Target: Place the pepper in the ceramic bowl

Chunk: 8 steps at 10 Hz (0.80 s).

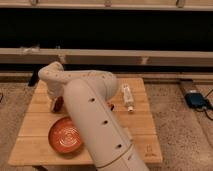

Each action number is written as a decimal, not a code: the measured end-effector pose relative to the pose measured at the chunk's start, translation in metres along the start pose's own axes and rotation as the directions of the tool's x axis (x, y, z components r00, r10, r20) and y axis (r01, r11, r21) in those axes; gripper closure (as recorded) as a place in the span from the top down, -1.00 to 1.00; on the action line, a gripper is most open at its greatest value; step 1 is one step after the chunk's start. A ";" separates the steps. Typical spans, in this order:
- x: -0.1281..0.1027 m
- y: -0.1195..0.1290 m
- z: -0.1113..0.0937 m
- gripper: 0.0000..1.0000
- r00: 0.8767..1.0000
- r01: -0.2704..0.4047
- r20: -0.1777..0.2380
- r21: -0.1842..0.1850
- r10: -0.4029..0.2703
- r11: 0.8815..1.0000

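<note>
The pepper (59,104) is a small dark red lump on the wooden table (35,117), at the back left. My gripper (55,102) hangs from the white arm's wrist right at the pepper, on its left side. The ceramic bowl (64,135) is orange-red with pale rings inside and sits on the table in front of the pepper, near the front left. The arm's thick white link covers the bowl's right edge.
A white bottle (128,97) lies on the table at the right back. A small red thing (111,106) shows beside the arm. A blue device (196,100) lies on the floor at the right. A low wall runs behind the table.
</note>
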 end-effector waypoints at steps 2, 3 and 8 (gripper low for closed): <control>0.003 -0.002 -0.008 -0.20 1.000 -0.009 0.000 0.021 0.009 1.000; 0.005 0.002 -0.015 -0.40 1.000 0.001 -0.007 0.031 -0.001 1.000; 0.024 0.052 -0.053 -1.00 0.996 0.082 -0.042 0.038 -0.080 0.996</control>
